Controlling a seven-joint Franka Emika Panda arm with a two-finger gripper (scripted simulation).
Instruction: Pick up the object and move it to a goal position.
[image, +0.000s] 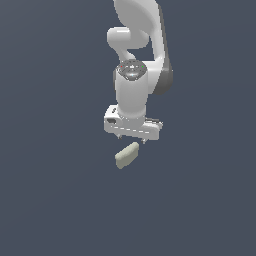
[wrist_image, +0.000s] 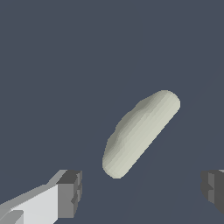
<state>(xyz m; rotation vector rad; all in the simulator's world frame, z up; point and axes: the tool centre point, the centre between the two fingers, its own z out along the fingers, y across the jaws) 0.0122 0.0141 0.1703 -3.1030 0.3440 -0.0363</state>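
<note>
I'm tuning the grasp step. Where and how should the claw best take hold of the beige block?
Probably across the middle of the block, pinching its two long sides from above. It is oblong and lies at a slant to the open claw, so turning the wrist to square the fingers with the narrow width looks wise.

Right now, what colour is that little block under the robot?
Pale beige-olive, plain and matte; the block shows best in the wrist view.

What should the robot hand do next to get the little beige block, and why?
Probably move down a little further, with its fingers on either side of the block. The gripper is open and sits just above the block without touching it, and the wrist view shows the block lying slantwise, not yet between the fingers.
</note>
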